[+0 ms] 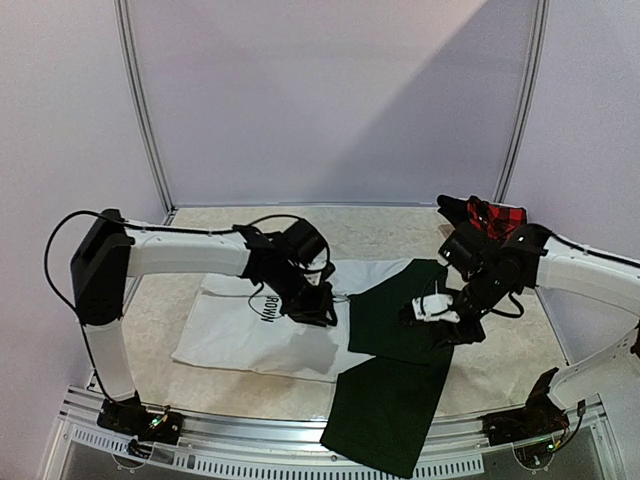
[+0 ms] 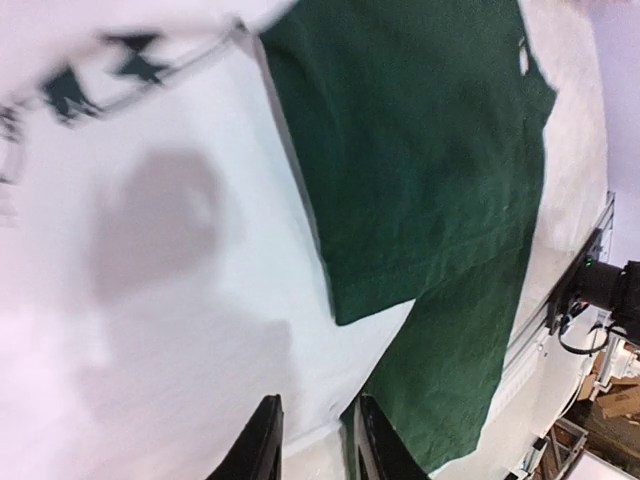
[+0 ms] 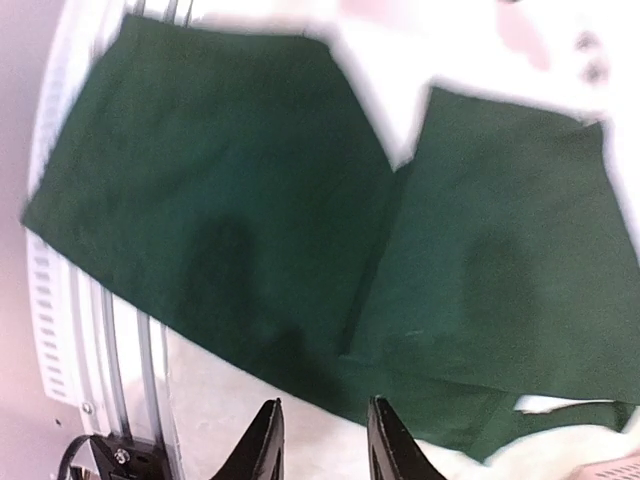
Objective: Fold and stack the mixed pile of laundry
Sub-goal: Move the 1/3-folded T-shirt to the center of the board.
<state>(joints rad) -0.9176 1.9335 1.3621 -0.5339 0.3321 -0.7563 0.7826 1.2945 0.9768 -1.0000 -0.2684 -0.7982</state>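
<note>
A long white cloth (image 1: 250, 335) with dark lettering lies flat at centre left. A dark green garment (image 1: 395, 385) lies to its right, its upper part (image 1: 395, 315) folded over and its lower part hanging over the near table edge. A red-and-black checked flannel shirt (image 1: 497, 216) is bunched at the back right. My left gripper (image 1: 318, 306) hovers open and empty over the white cloth's right edge (image 2: 200, 300), beside the green garment (image 2: 420, 150). My right gripper (image 1: 445, 318) hovers open and empty over the green garment's right edge (image 3: 230, 220).
A metal rail (image 1: 260, 440) runs along the near table edge, also seen in the right wrist view (image 3: 60, 330). Curved frame posts (image 1: 140, 100) stand at the back corners. A pale pink edge (image 3: 612, 468) shows at the right wrist view's bottom corner.
</note>
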